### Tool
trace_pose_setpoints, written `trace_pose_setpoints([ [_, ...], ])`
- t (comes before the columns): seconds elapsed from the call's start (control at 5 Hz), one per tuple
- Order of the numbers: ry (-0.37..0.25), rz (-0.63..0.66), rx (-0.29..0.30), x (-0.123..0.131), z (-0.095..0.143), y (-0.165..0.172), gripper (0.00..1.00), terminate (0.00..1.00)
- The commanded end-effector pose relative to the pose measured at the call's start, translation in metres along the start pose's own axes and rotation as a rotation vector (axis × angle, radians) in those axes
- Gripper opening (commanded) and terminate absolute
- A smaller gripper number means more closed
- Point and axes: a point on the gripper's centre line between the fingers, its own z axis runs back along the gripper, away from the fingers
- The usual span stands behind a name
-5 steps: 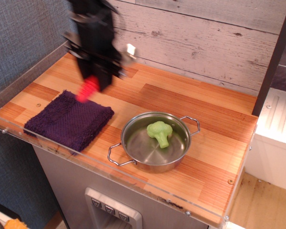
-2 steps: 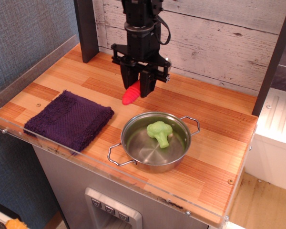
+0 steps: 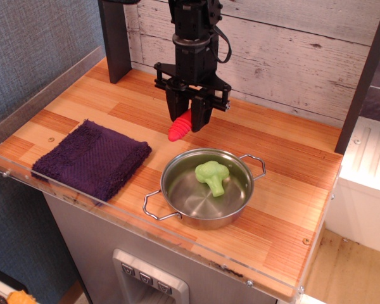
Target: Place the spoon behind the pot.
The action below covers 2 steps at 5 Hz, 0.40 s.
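The spoon point(image 3: 181, 126) was held in the claw point(image 3: 189, 118), with the ribbed red handle pointing down and to the left out of the fingers; its upper end was hidden between them, so I could not see it. The claw was closed tight on the upper part of the handle and carried nothing else. Compared with one second before, the spoon had travelled a long way: then it hung above the far edge of the purple cloth point(image 3: 92, 159), blurred by motion, and now it was above the bare wood behind the pot point(image 3: 206, 187), a little to the left of the pot's middle. In the last fraction of a second the move was only small, a bit to the right and lower in the picture, and the picture was sharp, so I judged that the arm was slowing down.

For the task this meant the carrying part was almost finished. The spoon appeared not yet to touch the worktop point(image 3: 285, 152), though the view could not settle this. What remained, in my opinion, was to lower it and open the fingers.

The pot stood unmoved near the front edge, with the green broccoli piece point(image 3: 211, 175) inside it. The cloth lay flat on the left, well apart from the claw.
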Motion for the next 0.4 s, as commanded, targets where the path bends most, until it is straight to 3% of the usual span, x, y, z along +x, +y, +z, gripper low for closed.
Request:
trace_pose_setpoints([
  [0.0, 0.024, -0.056, -0.052, -0.0147, 0.006, -0.0017, 1.0, 0.0],
  [0.2, 0.037, -0.08, -0.054, -0.0227, 0.0106, -0.0013, 1.0, 0.0],
])
